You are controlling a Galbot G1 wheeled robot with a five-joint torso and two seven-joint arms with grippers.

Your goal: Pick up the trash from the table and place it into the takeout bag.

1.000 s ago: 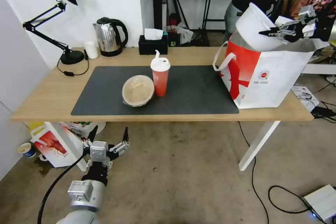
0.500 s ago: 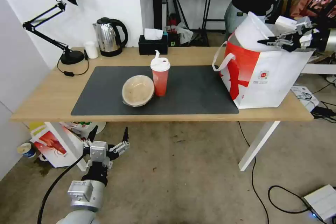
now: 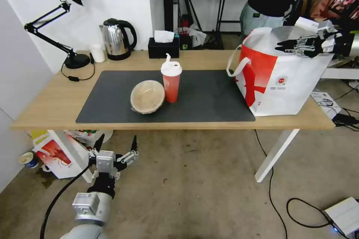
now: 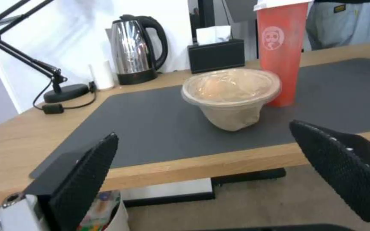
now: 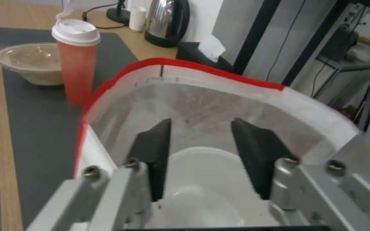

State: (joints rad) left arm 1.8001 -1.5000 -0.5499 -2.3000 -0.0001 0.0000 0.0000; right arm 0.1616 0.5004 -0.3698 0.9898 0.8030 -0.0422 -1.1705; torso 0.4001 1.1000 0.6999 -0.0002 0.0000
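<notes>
- The right gripper [image 3: 290, 46] hangs over the mouth of the takeout bag [image 3: 284, 82] at the right end of the desk [image 3: 48, 108]; its fingers [image 5: 153, 150] are spread and hold nothing.
- The white bowl [image 5: 198, 189] lies inside the bag, below those fingers and clear of them.
- The paper bowl [image 3: 147, 96] and the red cup [image 3: 171, 81] stand close together on the dark mat [image 3: 209, 97], well apart from the bag.
- The left gripper [image 3: 114, 148] waits below the desk's front edge, fingers wide apart and empty.
- Risk: the bag's soft rim [image 5: 219, 75] stands near the right fingers, so pulling out carelessly could snag it and tip the bag.
- Risk: reaching for the bowl could knock over the tall cup just beside it.
</notes>
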